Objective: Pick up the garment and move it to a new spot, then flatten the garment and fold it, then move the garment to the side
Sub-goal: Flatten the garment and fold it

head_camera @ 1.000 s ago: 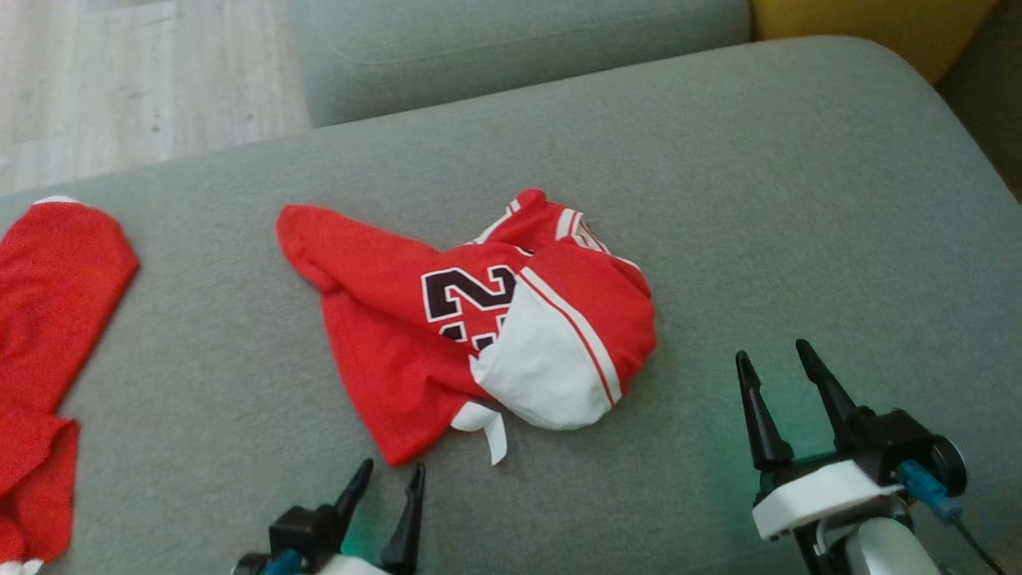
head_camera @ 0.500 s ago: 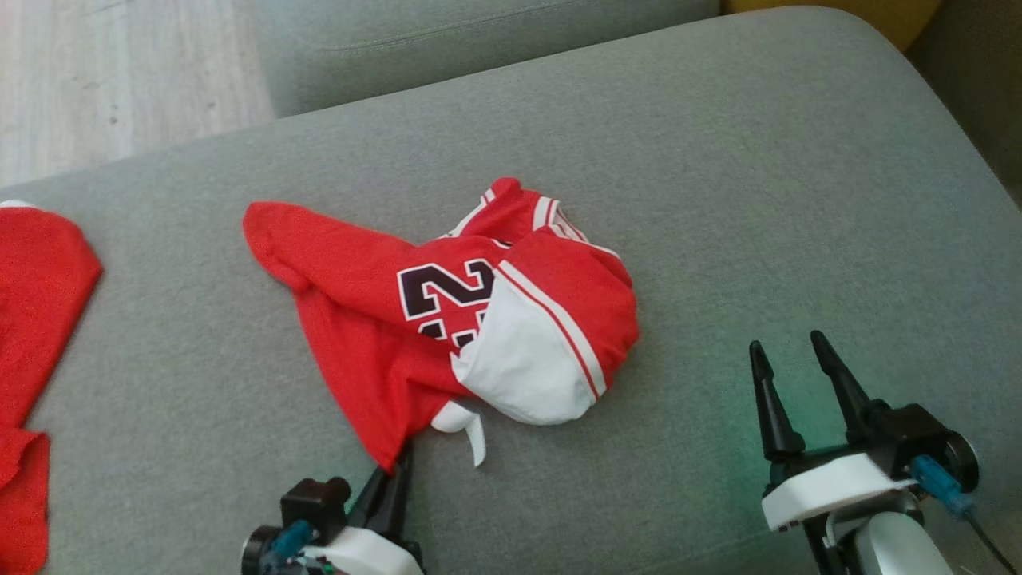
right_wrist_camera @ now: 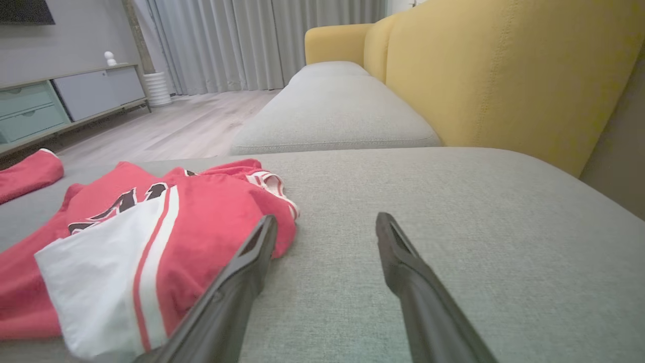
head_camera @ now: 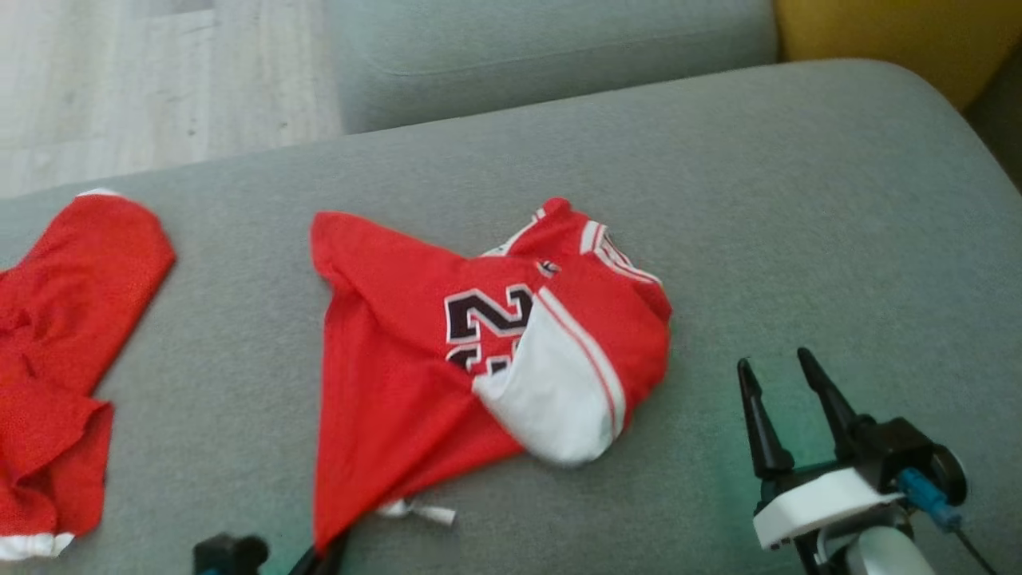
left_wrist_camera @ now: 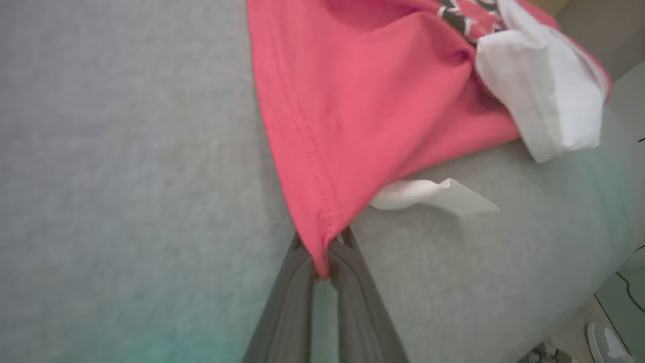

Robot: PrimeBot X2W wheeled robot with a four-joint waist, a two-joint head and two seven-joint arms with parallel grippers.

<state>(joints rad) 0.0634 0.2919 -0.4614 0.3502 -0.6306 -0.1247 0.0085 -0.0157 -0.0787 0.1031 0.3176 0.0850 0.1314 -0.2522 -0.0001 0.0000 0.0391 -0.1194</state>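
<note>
One crumpled red jersey (head_camera: pixel 447 359) lies in the middle of the head frame on the grey sofa cushion (head_camera: pixel 798 200), bunched so that a white panel and black numerals face up. Its lower corner runs to a point at the bottom edge of the frame. There my left hand (left_wrist_camera: pixel 327 262) is pinched tight on that corner, and in the left wrist frame the hem disappears between the two dark fingers. A white label (left_wrist_camera: pixel 433 194) lies just beside the grip. The cloth looks thin, light and limp, so I expect it to trail and drag on the cushion rather than keep its shape, and a single corner grip may let it twist. A second hold on another hem corner would help me spread it. My right hand (head_camera: pixel 773 359) sits at the lower right, fingers spread wide and holding nothing, near the jersey but apart from it. A second red garment (head_camera: pixel 72 319) lies at the far left.
</note>
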